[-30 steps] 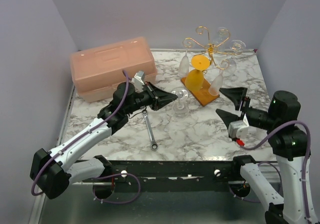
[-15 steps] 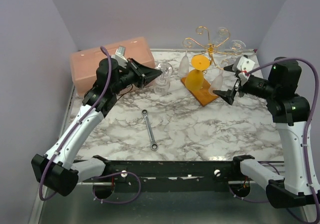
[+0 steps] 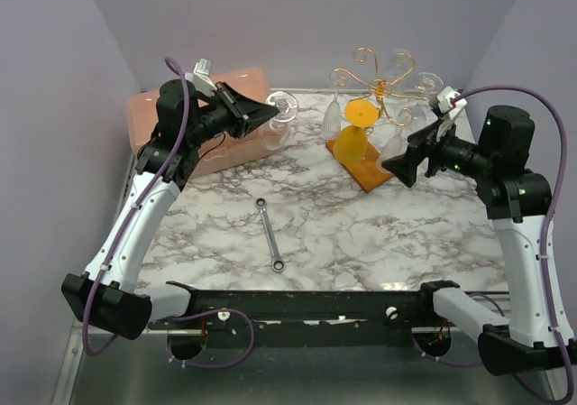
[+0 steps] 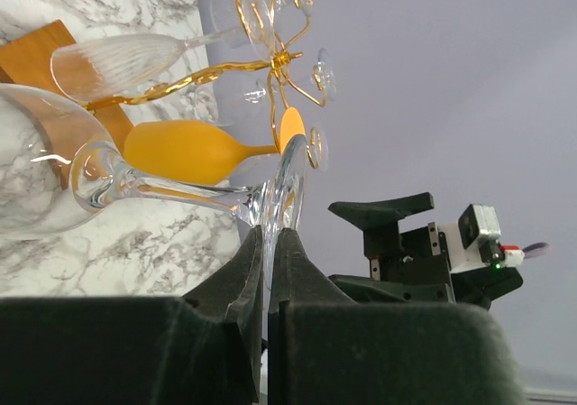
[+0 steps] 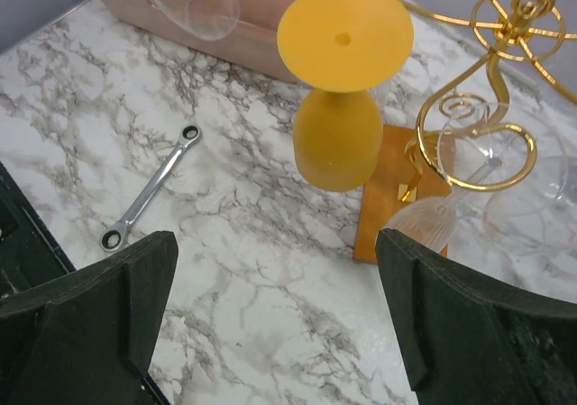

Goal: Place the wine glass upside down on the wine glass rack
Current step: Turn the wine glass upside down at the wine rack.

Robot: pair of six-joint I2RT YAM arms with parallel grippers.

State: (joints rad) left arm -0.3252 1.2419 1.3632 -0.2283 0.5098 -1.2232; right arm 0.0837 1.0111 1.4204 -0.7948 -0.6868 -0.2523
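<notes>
My left gripper [image 3: 269, 115] is shut on the foot of a clear wine glass [image 3: 279, 121] and holds it in the air, upside down, in front of the pink box. In the left wrist view the jaws [image 4: 268, 234] pinch the foot edge, and the bowl [image 4: 45, 166] points down toward the table. The gold wire rack [image 3: 383, 85] stands back right on its orange-brown base [image 3: 370, 172]. An orange glass [image 3: 354, 134] and ribbed clear glasses [image 3: 332, 116] hang on it upside down. My right gripper [image 3: 404, 163] is open and empty just right of the rack base [image 5: 397, 197].
A pink plastic box [image 3: 153, 121] fills the back left. A steel wrench [image 3: 269, 234] lies on the marble table [image 3: 361, 243] in the middle; it also shows in the right wrist view [image 5: 149, 188]. Purple walls close in the sides and back.
My left gripper has lifted the clear glass higher and carried it back and left toward the pink box. My right gripper has moved a little toward the back, beside the rack.
</notes>
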